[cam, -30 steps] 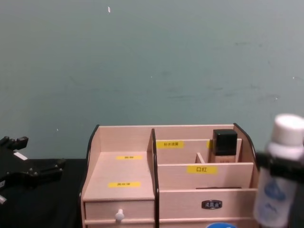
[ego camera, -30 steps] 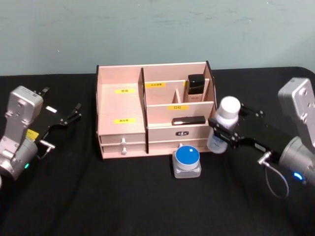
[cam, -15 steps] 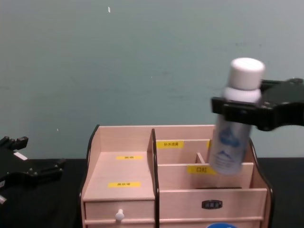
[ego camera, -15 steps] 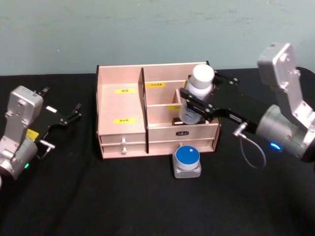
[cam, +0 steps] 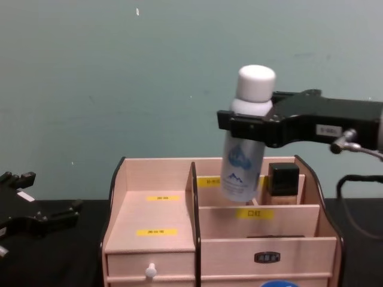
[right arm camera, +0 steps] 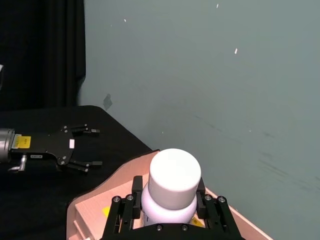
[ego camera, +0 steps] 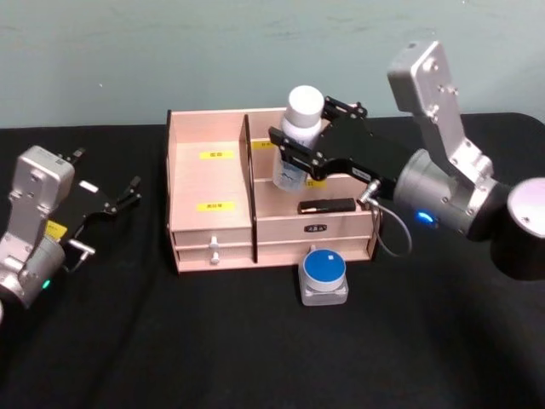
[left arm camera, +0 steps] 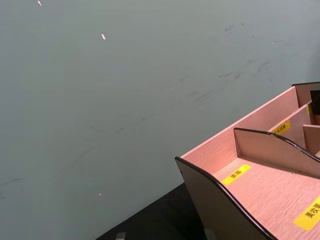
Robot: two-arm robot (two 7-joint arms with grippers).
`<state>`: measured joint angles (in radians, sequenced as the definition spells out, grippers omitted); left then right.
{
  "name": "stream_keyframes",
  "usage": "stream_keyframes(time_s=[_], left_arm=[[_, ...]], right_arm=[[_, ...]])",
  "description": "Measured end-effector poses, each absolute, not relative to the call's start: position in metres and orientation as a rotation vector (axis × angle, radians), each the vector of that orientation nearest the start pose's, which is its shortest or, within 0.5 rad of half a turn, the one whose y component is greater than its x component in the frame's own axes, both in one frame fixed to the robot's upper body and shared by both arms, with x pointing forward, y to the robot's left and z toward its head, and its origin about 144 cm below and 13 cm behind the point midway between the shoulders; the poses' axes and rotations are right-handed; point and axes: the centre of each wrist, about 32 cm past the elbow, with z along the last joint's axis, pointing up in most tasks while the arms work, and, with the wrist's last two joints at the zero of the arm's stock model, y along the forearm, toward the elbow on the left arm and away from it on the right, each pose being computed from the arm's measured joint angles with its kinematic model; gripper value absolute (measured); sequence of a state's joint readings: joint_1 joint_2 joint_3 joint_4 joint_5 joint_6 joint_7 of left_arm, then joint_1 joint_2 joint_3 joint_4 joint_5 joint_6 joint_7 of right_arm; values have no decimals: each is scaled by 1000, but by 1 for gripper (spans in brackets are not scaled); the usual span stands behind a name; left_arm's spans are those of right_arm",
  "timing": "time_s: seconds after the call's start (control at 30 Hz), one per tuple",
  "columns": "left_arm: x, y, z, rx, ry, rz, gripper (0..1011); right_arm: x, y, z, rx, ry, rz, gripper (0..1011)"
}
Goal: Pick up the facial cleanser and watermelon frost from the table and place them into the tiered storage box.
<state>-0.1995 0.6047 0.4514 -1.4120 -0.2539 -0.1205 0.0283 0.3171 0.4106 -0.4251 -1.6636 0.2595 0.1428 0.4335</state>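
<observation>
The facial cleanser (ego camera: 296,145), a slim white bottle with a white cap (right arm camera: 175,177) and blue lettering (cam: 242,160), hangs slightly tilted over the rear middle compartments of the tiered storage box (ego camera: 211,181). My right gripper (ego camera: 294,152) is shut on its upper body, just under the cap, reaching in from the right (cam: 246,127). The watermelon frost (ego camera: 324,276), a squat jar with a blue lid, stands on the black table just in front of the box's right drawers. My left gripper (ego camera: 128,196) is parked open at the table's left, apart from the box.
A black-capped beige bottle (cam: 282,183) stands in the box's back right compartment, close beside the hanging cleanser. A flat black item (ego camera: 326,205) lies in the front right tray. The box's wide left compartment (cam: 154,209) holds nothing. A teal wall runs behind.
My right gripper has carried the facial cleanser up from beside the box's right end and leftward, over the rear middle compartments. The jar and left arm have not moved.
</observation>
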Motion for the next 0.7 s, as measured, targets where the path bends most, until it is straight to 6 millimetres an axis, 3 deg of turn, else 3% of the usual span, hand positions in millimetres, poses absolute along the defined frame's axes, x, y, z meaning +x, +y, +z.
stream_keyframes(time_s=[0.7], left_arm=[[489,310,1140,304,-285,1248,1010]], right_arm=[[544,-208,1242,-142,-216,-789,599]])
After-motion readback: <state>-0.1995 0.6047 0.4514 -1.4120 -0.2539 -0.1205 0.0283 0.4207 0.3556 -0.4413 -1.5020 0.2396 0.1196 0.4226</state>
